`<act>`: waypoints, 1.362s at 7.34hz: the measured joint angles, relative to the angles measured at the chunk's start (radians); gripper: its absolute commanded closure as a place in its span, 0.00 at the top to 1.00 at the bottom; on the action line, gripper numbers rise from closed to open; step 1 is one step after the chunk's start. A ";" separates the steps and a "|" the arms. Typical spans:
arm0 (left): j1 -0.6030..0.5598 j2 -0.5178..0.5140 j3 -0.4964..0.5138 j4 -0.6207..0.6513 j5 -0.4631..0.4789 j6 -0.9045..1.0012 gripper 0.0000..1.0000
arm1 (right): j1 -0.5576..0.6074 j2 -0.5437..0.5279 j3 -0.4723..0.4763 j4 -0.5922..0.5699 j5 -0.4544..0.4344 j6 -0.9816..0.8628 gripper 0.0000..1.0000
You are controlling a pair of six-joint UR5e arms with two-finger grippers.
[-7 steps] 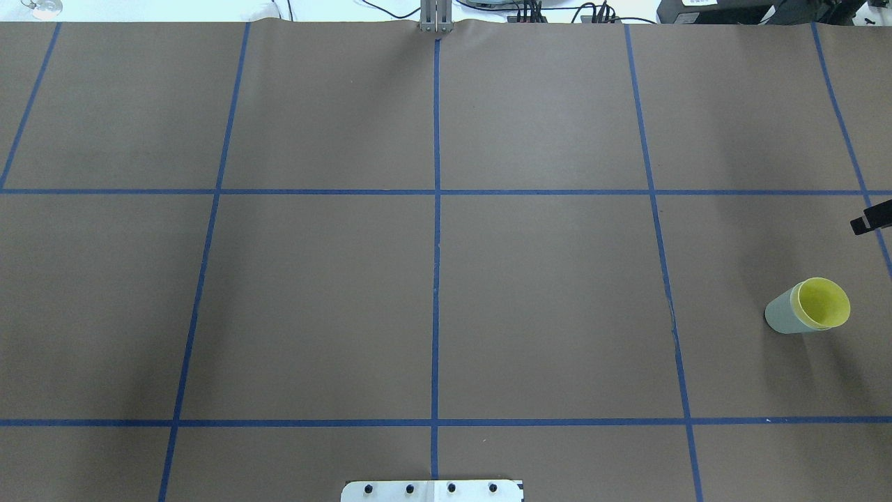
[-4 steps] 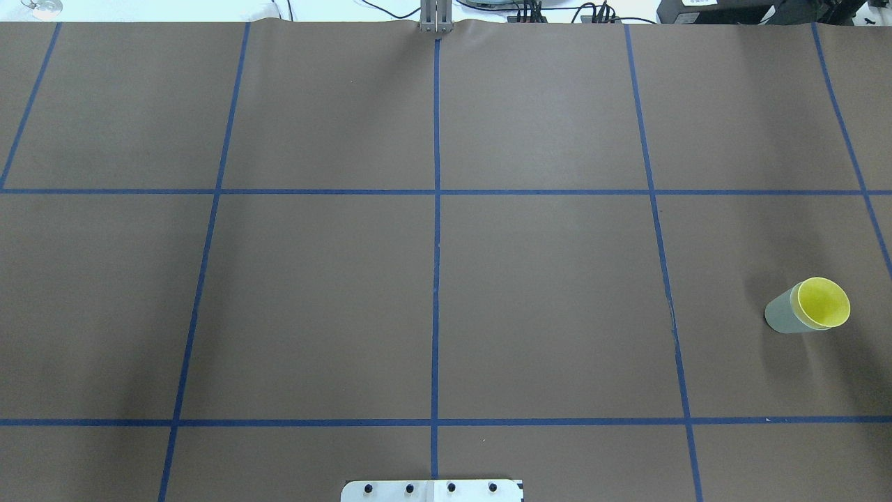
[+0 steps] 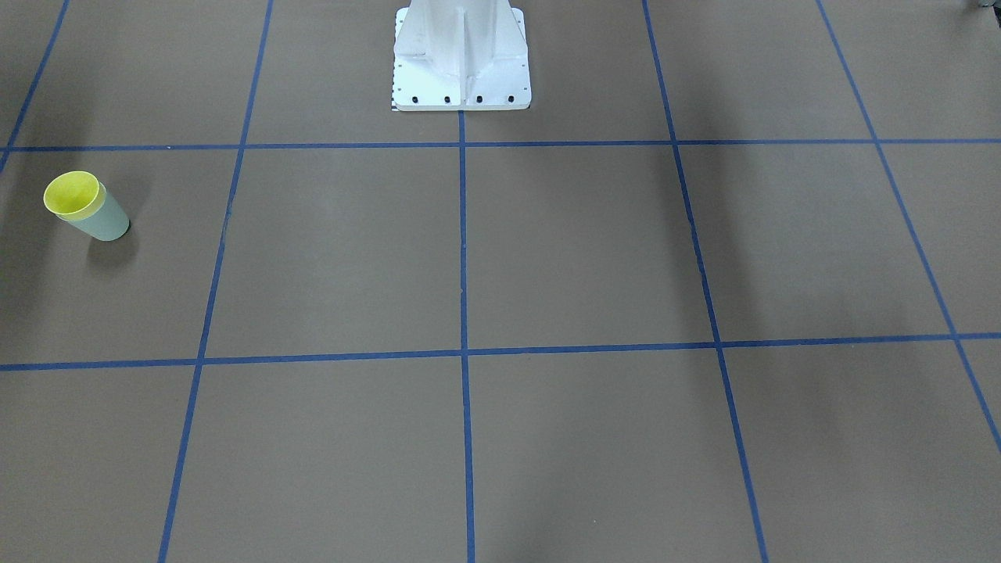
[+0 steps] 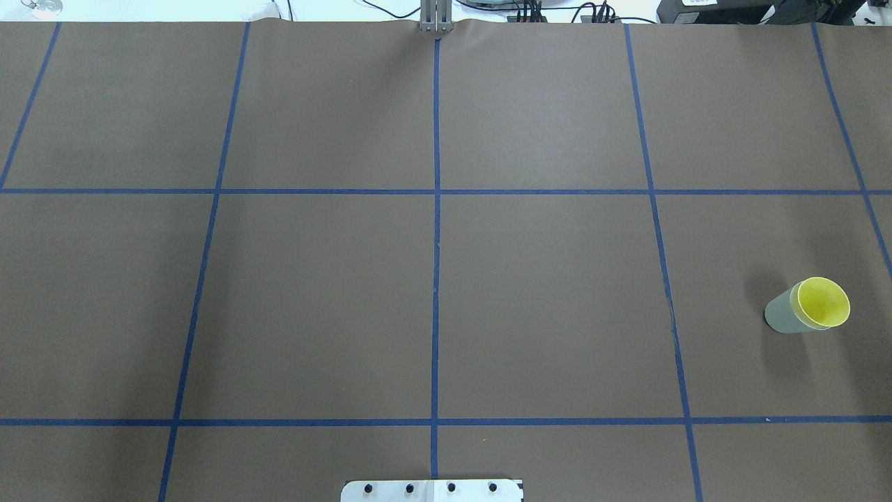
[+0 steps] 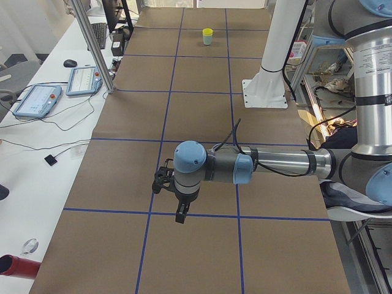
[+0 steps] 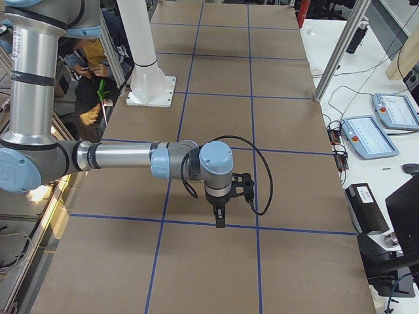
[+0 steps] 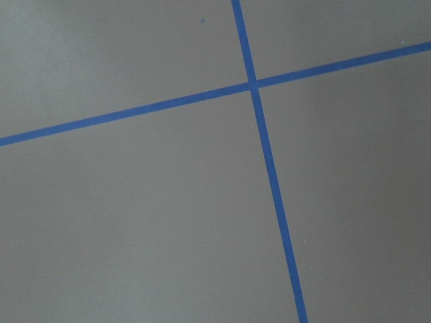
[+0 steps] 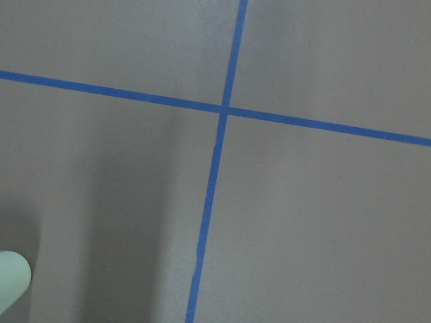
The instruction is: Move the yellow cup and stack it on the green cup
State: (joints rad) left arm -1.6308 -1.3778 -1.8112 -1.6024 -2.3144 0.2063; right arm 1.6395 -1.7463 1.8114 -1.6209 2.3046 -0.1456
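Observation:
The yellow cup [image 4: 824, 302] sits nested inside the green cup [image 4: 780, 315], and the pair stands upright at the table's right side. Both also show in the front-facing view, yellow [image 3: 72, 194] in green [image 3: 105, 221], and far off in the exterior left view [image 5: 207, 30]. A pale green edge [image 8: 10, 279] shows at the lower left of the right wrist view. My left gripper [image 5: 180, 214] shows only in the exterior left view and my right gripper [image 6: 220, 219] only in the exterior right view. Both hang above the brown paper and I cannot tell whether they are open or shut.
Blue tape lines [image 4: 435, 279] divide the brown paper into squares. The white robot base [image 3: 461, 55] stands at the near edge. A metal post [image 4: 435, 17] is at the far edge. Tablets [image 5: 37, 101] and cables lie on the white side bench.
A black part of the right gripper at the overhead view's right edge has moved out of that view. The stacked cups have not moved.

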 measured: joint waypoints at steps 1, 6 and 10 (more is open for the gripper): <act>0.000 0.007 -0.007 -0.002 -0.001 0.000 1.00 | 0.003 -0.007 -0.004 0.000 -0.003 0.002 1.00; 0.000 0.021 -0.012 -0.002 -0.002 0.001 1.00 | 0.005 -0.007 -0.010 0.000 -0.004 0.008 1.00; 0.000 0.023 -0.011 -0.002 -0.002 0.001 1.00 | 0.004 -0.008 -0.016 0.000 -0.002 0.009 1.00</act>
State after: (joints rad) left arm -1.6308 -1.3546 -1.8226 -1.6045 -2.3163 0.2071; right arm 1.6432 -1.7547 1.7954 -1.6214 2.3023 -0.1367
